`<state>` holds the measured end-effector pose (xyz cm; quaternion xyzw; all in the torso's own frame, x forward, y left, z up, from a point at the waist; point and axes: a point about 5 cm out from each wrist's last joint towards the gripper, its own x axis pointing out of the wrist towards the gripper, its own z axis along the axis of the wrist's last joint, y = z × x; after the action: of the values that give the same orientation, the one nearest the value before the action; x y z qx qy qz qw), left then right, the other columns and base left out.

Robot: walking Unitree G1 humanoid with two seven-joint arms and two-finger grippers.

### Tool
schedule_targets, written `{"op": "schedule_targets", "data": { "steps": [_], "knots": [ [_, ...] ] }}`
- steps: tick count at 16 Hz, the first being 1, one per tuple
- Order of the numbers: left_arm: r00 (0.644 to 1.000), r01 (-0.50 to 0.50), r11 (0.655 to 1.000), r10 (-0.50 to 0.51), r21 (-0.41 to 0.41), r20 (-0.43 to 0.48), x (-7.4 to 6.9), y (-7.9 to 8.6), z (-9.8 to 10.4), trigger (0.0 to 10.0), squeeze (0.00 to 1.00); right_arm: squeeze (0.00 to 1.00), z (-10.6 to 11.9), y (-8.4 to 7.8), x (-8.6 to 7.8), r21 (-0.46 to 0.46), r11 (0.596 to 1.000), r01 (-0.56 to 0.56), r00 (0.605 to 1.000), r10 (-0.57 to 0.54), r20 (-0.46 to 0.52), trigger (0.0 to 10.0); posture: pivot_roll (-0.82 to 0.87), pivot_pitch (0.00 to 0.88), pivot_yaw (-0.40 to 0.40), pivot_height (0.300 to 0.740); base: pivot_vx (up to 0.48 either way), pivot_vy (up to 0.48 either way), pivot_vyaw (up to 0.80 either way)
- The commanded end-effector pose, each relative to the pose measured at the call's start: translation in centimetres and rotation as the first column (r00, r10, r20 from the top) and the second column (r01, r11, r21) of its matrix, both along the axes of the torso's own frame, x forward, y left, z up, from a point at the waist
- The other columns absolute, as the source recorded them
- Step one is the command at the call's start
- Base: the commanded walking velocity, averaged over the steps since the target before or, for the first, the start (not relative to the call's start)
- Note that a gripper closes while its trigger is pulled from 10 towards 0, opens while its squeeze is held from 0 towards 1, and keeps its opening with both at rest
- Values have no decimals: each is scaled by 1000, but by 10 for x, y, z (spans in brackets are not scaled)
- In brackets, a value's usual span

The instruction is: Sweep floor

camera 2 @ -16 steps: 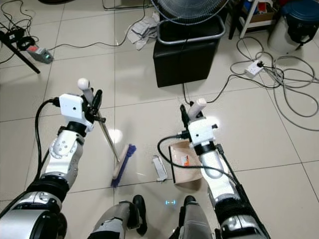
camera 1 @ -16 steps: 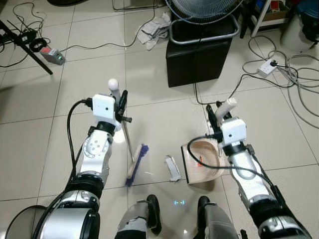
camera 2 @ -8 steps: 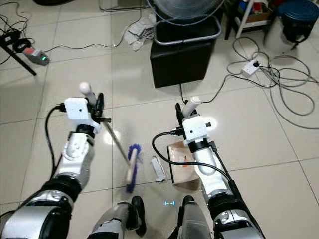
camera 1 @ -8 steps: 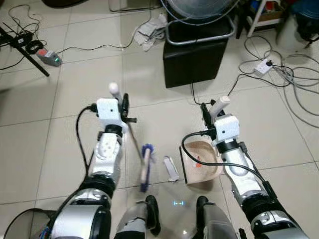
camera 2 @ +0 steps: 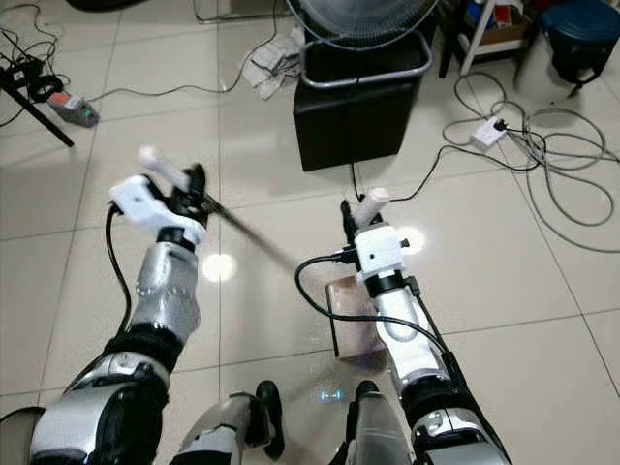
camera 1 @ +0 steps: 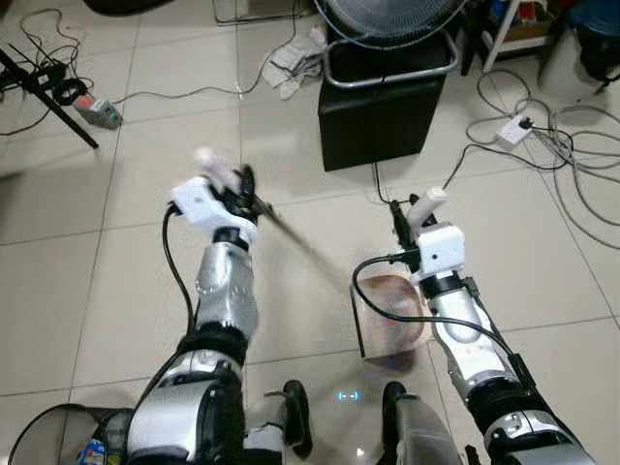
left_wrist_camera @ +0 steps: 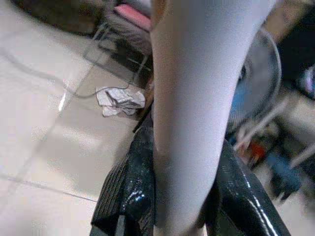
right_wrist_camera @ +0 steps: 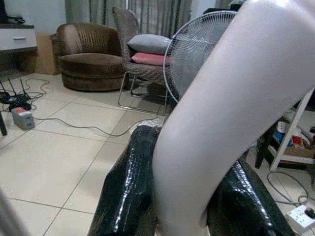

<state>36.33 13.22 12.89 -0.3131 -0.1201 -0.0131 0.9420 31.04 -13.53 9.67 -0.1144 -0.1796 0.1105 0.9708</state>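
Both pairs of jaws are clenched: our left gripper (left_wrist_camera: 179, 196) clamps its glossy black fingers (left_wrist_camera: 129, 189) around the smooth white plastic handle of the broom (left_wrist_camera: 197, 98), and our right gripper (right_wrist_camera: 189, 196) grasps the rounded white handle of the dustpan (right_wrist_camera: 231, 98) the same way. From the head camera we see the left gripper (camera 1: 242, 189) raised over the glossy cream floor tiles (camera 1: 97, 281), with the broom's thin dark metal shaft (camera 1: 300, 242) blurring diagonally toward the flat tan dustpan (camera 1: 392, 315), which sits on the floor just below the right gripper (camera 1: 407, 218); the broom's head is too blurred to make out. Ahead stands a boxy black leather-look stool (camera 1: 383, 116) bearing a round wire-grilled fan (camera 1: 387, 15). Crumpled white paper (camera 1: 300, 53) lies left of it, and grey cables (camera 1: 542, 145) loop around a white power strip (camera 1: 515, 128). No writing is legible.
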Motion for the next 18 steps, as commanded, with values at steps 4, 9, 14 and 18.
{"op": "schedule_targets", "data": {
  "steps": [4,9,14,18],
  "knots": [
    [989,66,998,-65,-4,136,12,13,34,10000,0,0,-38,-12,-16,52,997,60,981,-50,-190,10000,6,214,140,740,0,0,0],
    [879,127,904,-293,409,375,16,30,106,10000,0,0,-27,-29,-11,146,981,125,983,-102,-156,10000,4,142,139,740,0,0,0],
    [873,-43,804,-258,593,413,13,73,141,10000,0,0,-16,-37,-6,327,927,181,976,-130,-172,10000,3,90,130,740,0,0,0],
    [987,-57,754,-56,654,151,11,101,83,10000,0,0,39,-37,0,404,903,147,989,-135,-60,10000,-12,84,125,740,0,0,200]
  ]
}}
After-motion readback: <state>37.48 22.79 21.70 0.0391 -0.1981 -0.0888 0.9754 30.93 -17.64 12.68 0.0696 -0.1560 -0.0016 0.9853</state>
